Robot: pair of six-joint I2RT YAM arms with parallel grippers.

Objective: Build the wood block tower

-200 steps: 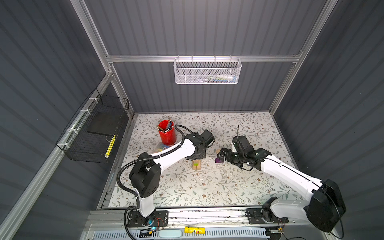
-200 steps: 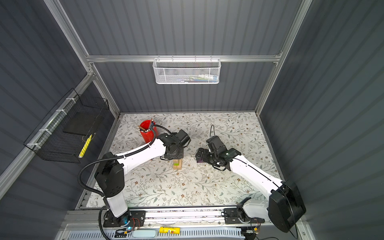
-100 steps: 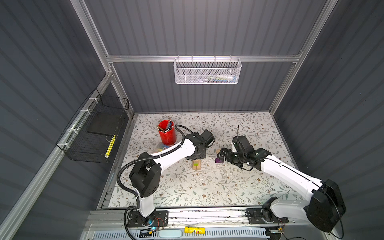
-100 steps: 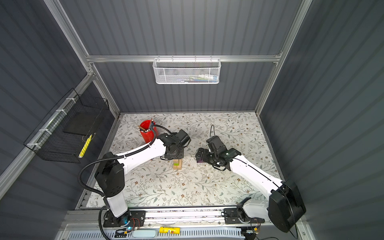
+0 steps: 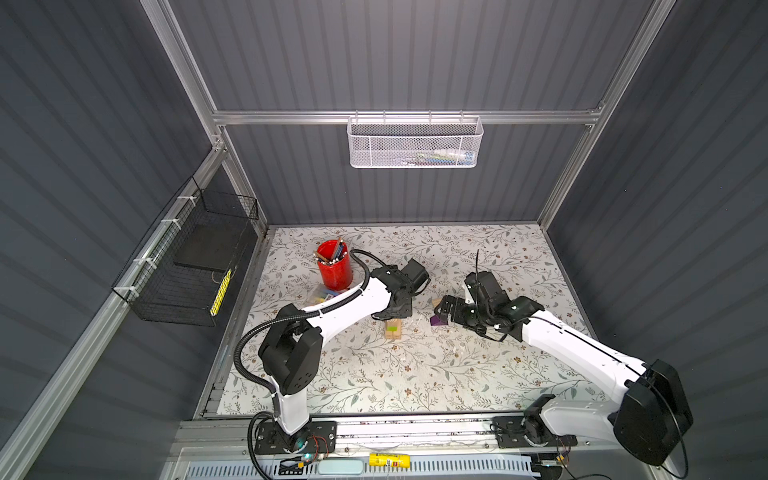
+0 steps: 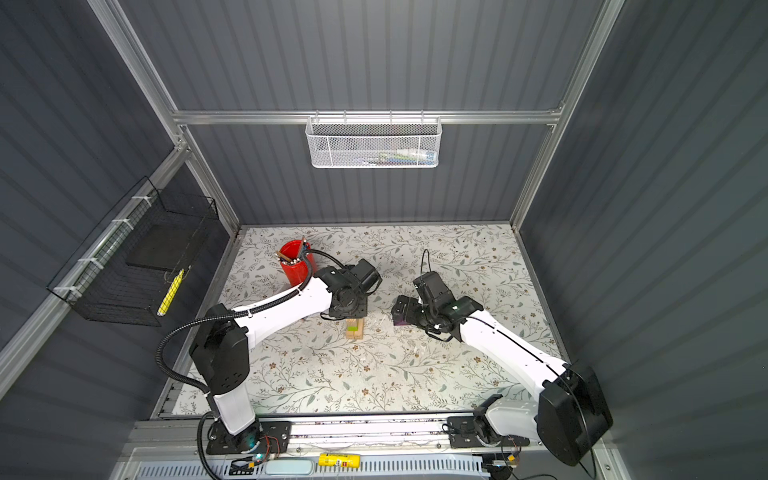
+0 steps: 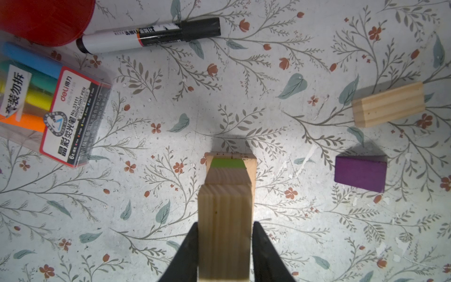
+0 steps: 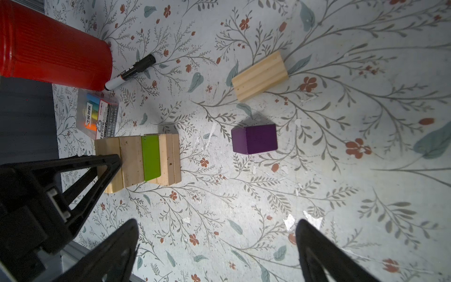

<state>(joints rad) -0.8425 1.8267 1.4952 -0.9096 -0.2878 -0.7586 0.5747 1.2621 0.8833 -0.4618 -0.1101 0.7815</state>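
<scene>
In both top views the tower (image 5: 393,330) (image 6: 354,328) stands with the left gripper (image 5: 395,314) right above it. The purple block (image 5: 438,320) lies near the tower, by the right gripper (image 5: 446,306).

Left wrist view: the left gripper's fingers (image 7: 185,256) sit narrow, one on each side of the tower's top brick (image 7: 224,214). I cannot tell if they squeeze it. A green block (image 7: 228,163) sits lower in the tower.

Right wrist view: the right gripper's fingers (image 8: 117,244) are wide apart, holding nothing. The purple block and a grooved brick (image 8: 260,75) lie apart from the tower.

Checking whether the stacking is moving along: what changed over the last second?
Nothing visibly moved. The left tool stays around the top block of the tower; the right tool stays open beside the purple block, still loose on the table.
</scene>
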